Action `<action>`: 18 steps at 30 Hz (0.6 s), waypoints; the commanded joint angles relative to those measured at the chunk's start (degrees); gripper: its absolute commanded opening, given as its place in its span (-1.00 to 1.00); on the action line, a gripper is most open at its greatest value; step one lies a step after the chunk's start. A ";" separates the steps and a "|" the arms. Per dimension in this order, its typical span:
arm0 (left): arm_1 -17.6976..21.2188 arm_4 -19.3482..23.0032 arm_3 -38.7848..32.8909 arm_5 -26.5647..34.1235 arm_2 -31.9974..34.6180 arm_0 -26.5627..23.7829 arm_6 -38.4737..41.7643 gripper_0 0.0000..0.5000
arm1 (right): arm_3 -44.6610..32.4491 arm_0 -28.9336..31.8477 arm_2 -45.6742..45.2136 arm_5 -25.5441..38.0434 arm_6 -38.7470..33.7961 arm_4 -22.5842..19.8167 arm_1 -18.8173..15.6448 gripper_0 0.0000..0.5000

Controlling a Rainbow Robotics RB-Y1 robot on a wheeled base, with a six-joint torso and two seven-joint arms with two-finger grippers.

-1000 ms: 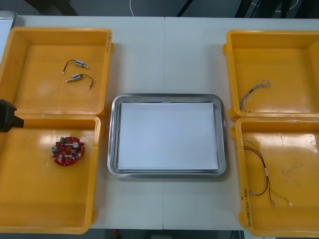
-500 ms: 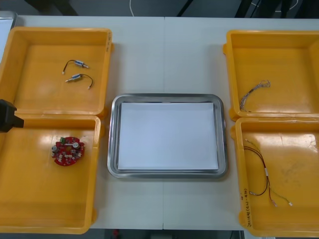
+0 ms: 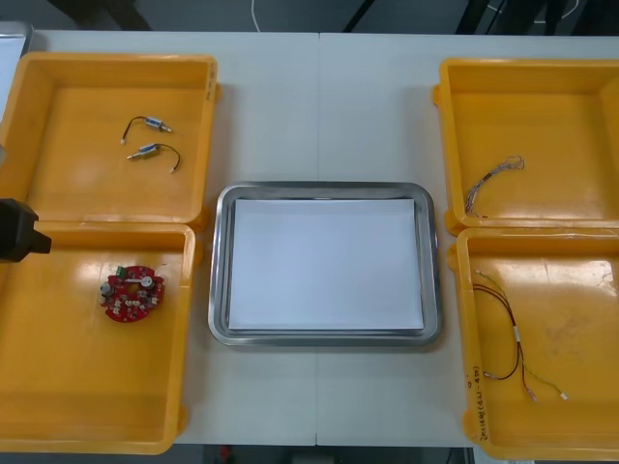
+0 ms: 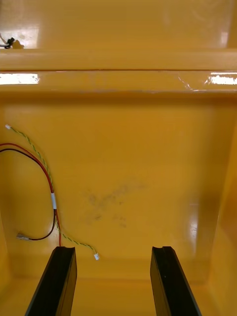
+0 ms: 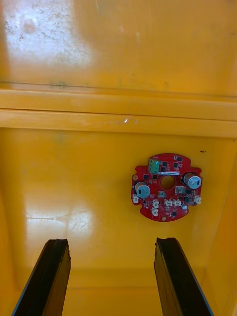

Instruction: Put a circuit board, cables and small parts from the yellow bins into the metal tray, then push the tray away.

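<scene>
A round red circuit board [image 3: 132,293] lies in the near left yellow bin [image 3: 87,406]. In the left wrist view my left gripper [image 5: 112,242] hangs open above this bin, with the circuit board [image 5: 167,186] ahead of its fingers, nearer one finger. The left arm's black end [image 3: 19,232] shows at the bin's far left rim. My right gripper [image 4: 113,249] stands open over the near right bin [image 3: 580,290], holding nothing. The red and yellow cable [image 4: 49,192] lies beside one finger. The metal tray [image 3: 221,290], white inside, sits in the middle.
Two small metal parts [image 3: 147,137] with wire tails lie in the far left bin [image 3: 58,77]. A twisted cable [image 3: 491,182] rests in the far right bin [image 3: 561,97]. The red and yellow cable [image 3: 513,338] lies toward the near right bin's left side. Bin walls ring each gripper.
The left arm's black end has edged slightly to the right and toward the near side in the front view. Nothing else has moved.
</scene>
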 commanded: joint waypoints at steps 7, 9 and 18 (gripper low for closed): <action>1.10 -1.36 -0.25 0.35 -5.26 0.97 1.08 1.00 | -12.55 9.24 4.13 0.17 -11.72 1.08 -0.87 0.73; 1.10 -1.44 0.02 0.35 -5.96 1.05 1.61 1.00 | -13.43 9.68 5.01 0.17 -13.39 0.99 -0.78 0.73; 1.10 -2.41 3.36 0.35 -9.39 1.14 3.01 1.00 | -15.36 9.59 8.43 0.17 -15.50 3.28 3.61 0.73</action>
